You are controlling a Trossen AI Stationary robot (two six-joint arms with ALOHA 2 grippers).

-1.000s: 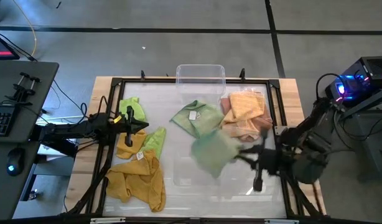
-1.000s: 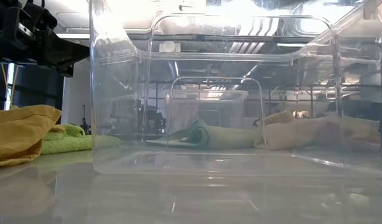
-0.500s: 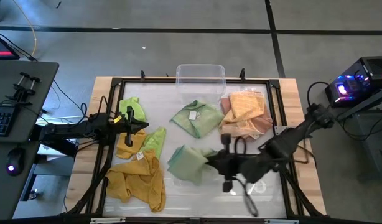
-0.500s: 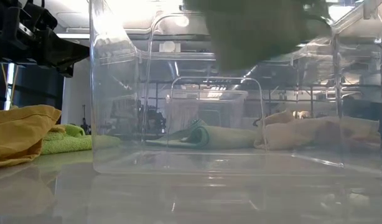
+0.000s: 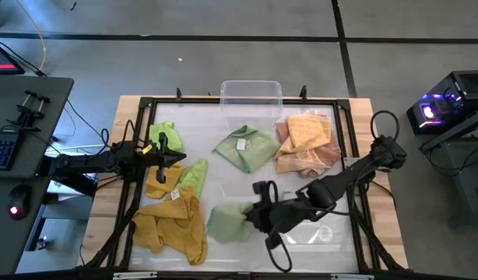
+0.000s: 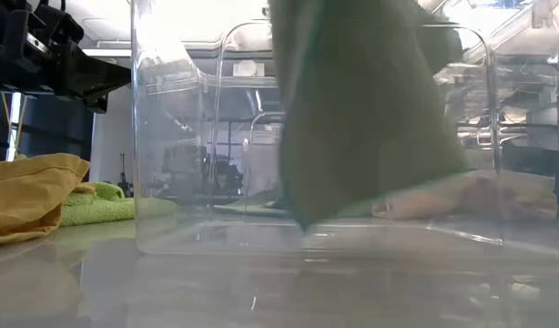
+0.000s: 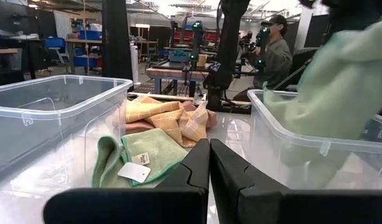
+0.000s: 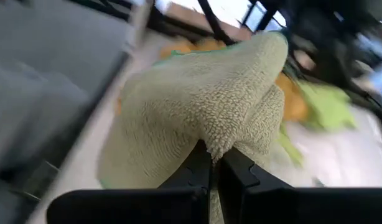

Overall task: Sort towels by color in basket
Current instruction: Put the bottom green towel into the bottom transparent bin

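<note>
The right gripper (image 5: 253, 215) is pinched tight on a light green towel (image 5: 227, 223). In the right wrist view the two dark fingers (image 8: 200, 171) meet on a fold of the cloth (image 8: 197, 127). The towel hangs down from the pinch, inside the clear bin (image 6: 170, 228) at the near middle of the table (image 5: 363, 109). In the low view its bottom tip (image 6: 302, 219) looks very close to the bin floor.

To do this step well, I think the arm should go down slowly until the towel rests on the floor of the bin. Then the fingers can let go and lift straight up, so the cloth does not get dragged along. The arm should stay off the bin wall.

Farther back lies another green towel with a white tag (image 5: 243, 148), and just to its right a peach towel pile (image 5: 305, 144). On the left side are the mustard yellow towels (image 5: 177, 222) and bright green ones (image 5: 163, 132).

The left gripper (image 5: 163, 152) waits over the left side, above those towels. Its fingers (image 7: 197, 168) are pressed together and hold nothing.
</note>
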